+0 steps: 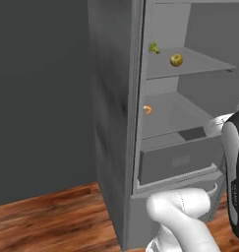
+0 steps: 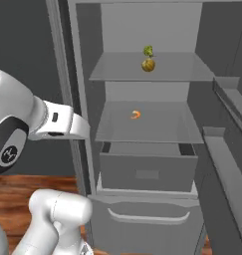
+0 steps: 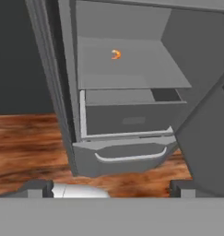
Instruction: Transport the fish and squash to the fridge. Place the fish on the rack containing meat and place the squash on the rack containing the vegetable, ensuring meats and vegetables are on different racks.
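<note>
Fridge [image 2: 82, 74] stands open, front access unobstructed. Upper rack [image 2: 182, 69] holds squash [image 2: 148, 65] in front of vegetable [image 2: 148, 51] mid-shelf, sides bare. Lower rack [image 2: 162, 130]: meat [image 2: 136, 115] alone; drawer [image 2: 147, 172] protrudes below.

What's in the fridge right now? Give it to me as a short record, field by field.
fridge: door open
upper rack: squash in front of the vegetable
lower rack: meat, alone
drawer: partly pulled out
fish: not on either rack
gripper: fingertips wide apart, nothing between them, facing the fridge
</note>
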Motion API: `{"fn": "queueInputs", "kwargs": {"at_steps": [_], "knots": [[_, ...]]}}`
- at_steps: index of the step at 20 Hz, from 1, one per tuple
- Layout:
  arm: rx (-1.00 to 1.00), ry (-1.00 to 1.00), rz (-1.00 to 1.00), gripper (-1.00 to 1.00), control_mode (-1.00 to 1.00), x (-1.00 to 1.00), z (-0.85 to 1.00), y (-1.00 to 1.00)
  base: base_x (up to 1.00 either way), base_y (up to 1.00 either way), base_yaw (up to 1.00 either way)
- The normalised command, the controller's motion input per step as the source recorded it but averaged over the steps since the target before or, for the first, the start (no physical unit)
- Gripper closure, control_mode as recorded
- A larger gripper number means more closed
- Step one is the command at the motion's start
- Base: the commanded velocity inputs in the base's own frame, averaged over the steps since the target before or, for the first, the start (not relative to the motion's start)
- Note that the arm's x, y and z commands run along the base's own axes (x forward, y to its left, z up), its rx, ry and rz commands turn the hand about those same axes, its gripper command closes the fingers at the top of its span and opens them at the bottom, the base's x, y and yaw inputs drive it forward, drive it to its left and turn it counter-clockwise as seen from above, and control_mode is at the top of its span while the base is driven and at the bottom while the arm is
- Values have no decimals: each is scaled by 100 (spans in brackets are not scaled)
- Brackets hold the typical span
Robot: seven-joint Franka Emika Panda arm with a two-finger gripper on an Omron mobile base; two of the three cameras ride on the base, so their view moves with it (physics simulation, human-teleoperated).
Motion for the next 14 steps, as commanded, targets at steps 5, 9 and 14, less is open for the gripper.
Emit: {"fn": "queueInputs", "kwargs": {"at_steps": [5,9,14], "knots": [[0,0,0,-100,100,0,0,0,-100,100,-19],[0,0,0,-100,100,0,0,0,-100,100,-40],[0,0,0,-100,100,0,0,0,-75,95,-64]]}}
